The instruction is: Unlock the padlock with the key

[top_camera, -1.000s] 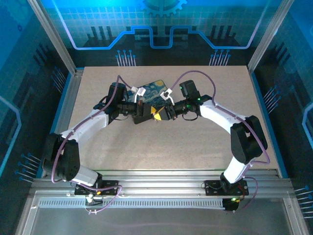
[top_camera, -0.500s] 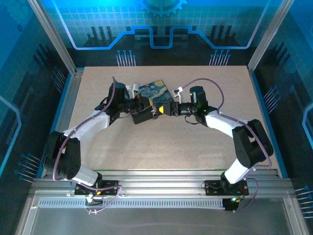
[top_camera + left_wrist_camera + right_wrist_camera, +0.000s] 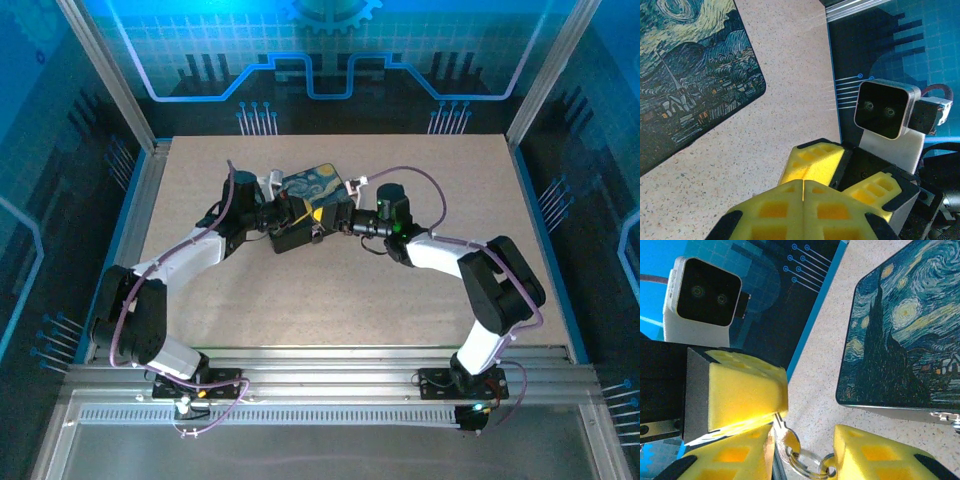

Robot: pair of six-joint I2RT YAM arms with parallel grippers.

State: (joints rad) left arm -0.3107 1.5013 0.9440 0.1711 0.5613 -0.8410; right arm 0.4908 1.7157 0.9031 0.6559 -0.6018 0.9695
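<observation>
Out in the middle of the speckled worktop [image 3: 400, 290] the two arms have their ends brought nose to nose, just in front of the painted box [image 3: 315, 185] with the swirling night-sky lid. The left tool [image 3: 308, 218] has its yellow pads pressed flat together, and from its own camera you see only a thin seam between them [image 3: 803, 186]. From the other arm's camera, a small thin metal piece, the key [image 3: 778, 421], pokes out of that seam, so the left tool is pinching it. A couple of linked metal rings [image 3: 805, 462] hang off the key's end. They sit in the gap between the yellow fingers of the right tool [image 3: 804, 439], which stand well apart; the lower ring looks to be touching the right-hand finger [image 3: 875, 452], though I cannot tell for sure. The box lies flat on the worktop just beyond both tools, one rounded corner towards them. A little bright metal fitting [image 3: 946, 416] juts from its near edge; it is too small for me to say what it is.
</observation>
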